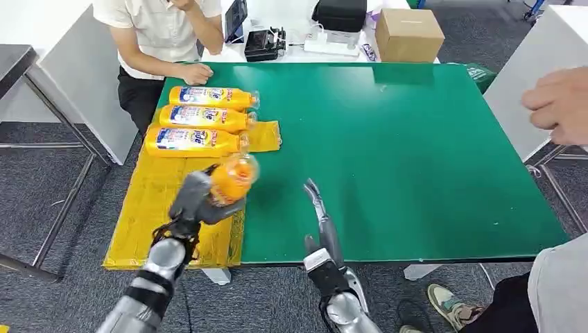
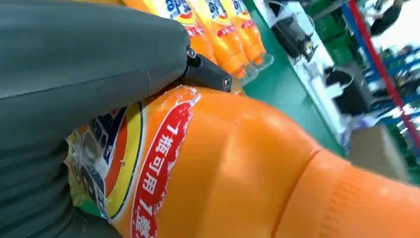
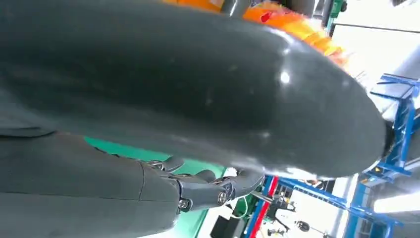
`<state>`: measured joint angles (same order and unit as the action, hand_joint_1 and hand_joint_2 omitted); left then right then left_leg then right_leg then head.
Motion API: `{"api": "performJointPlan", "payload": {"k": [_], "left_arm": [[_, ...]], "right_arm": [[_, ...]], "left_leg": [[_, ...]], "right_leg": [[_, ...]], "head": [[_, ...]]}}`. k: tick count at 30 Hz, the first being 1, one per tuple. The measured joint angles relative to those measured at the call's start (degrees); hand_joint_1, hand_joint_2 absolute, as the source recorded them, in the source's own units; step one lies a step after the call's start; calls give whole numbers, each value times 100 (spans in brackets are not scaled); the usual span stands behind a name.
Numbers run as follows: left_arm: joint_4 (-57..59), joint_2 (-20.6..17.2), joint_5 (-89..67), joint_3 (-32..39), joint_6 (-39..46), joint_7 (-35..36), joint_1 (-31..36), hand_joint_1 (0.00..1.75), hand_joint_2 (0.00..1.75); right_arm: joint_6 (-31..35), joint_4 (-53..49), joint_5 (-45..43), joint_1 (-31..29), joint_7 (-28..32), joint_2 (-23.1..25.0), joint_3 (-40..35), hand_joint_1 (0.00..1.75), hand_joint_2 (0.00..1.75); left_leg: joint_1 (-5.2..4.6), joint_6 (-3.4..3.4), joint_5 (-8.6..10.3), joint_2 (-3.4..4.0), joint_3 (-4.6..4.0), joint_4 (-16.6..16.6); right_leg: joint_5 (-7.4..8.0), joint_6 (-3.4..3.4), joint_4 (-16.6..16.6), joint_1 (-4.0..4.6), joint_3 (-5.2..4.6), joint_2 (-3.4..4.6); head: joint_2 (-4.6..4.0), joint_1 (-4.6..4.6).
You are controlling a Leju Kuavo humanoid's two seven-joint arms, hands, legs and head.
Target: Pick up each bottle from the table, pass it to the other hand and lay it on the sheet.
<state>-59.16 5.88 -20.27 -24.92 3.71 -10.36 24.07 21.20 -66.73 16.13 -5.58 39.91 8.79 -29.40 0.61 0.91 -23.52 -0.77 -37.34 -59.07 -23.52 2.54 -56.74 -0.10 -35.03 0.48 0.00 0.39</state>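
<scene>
Head view: left hand (image 1: 196, 202) holds bottle (image 1: 234, 177); wrist view: label (image 2: 148, 163).

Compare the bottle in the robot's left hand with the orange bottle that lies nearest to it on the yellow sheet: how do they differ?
The held bottle is in the grip of the left hand, raised above the yellow sheet; the nearest lying bottle rests on that sheet, untouched. The held bottle points its end toward the head camera, so it looks short; the lying bottle shows its whole side and blue label. Both are orange with printed labels.
</scene>
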Motion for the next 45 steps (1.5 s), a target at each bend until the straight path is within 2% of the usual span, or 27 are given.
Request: {"api": "performJointPlan", "payload": {"k": [9,14,18,23,31,36,37,38,39,45], "left_arm": [[1633,-33,-1058,-559,-485,578,1265,175,175],[2643,-2,-2836,-1345,-369,1664,1917,175,175],[3081,91,-3252,-1848,-325,2226,2064,175,175],[3365,144,-3217,-1925,-253,2463,2169,175,175],[3516,149,-3261,-1753,145,2535,2226,175,175],[3576,181,-3151,-1551,-210,2360,2215,175,175],[3591,183,-3151,-1504,-264,2360,2218,159,175],[3608,190,-3138,-1464,-290,2360,2217,66,175],[3634,194,-3112,-1414,-306,2360,2224,38,175],[3779,164,-2633,-959,-553,2117,2357,38,175]], "right_arm": [[-356,11,-260,-46,0,70,4,0,0],[-505,52,-275,-65,0,114,7,0,0],[-557,96,-230,-66,0,118,28,0,0],[-631,159,-90,-58,0,142,98,0,0],[-695,212,-17,24,0,162,243,0,0],[-728,247,4,36,0,175,284,0,0],[-728,258,-2,33,0,184,291,0,0],[-728,271,-4,29,0,192,295,0,0],[-728,282,-9,25,0,201,297,0,0],[-725,380,-59,-53,0,240,297,0,0]], "left_leg": [[3,-13,10,-8,18,4],[2,-16,26,31,18,3],[4,-11,44,19,-3,2],[3,-10,41,26,-15,2],[3,-10,41,22,-24,2],[3,-10,41,22,-24,2],[3,-10,41,23,-23,2],[3,-10,41,23,-23,2],[3,-10,40,24,-23,3],[3,-11,39,24,-10,3]], "right_leg": [[9,-17,0,3,18,0],[39,-22,0,3,0,32],[39,-20,-3,4,-6,21],[38,-19,-5,3,-18,21],[37,-19,-4,3,-26,20],[37,-19,-4,3,-24,20],[37,-19,-4,3,-23,20],[37,-19,-4,3,-23,20],[37,-19,-4,3,-22,20],[37,-19,-5,3,-12,20]], "head": [[0,6],[0,0],[0,2],[0,0],[0,0],[0,0],[0,2],[0,0],[0,0],[0,0]]}}
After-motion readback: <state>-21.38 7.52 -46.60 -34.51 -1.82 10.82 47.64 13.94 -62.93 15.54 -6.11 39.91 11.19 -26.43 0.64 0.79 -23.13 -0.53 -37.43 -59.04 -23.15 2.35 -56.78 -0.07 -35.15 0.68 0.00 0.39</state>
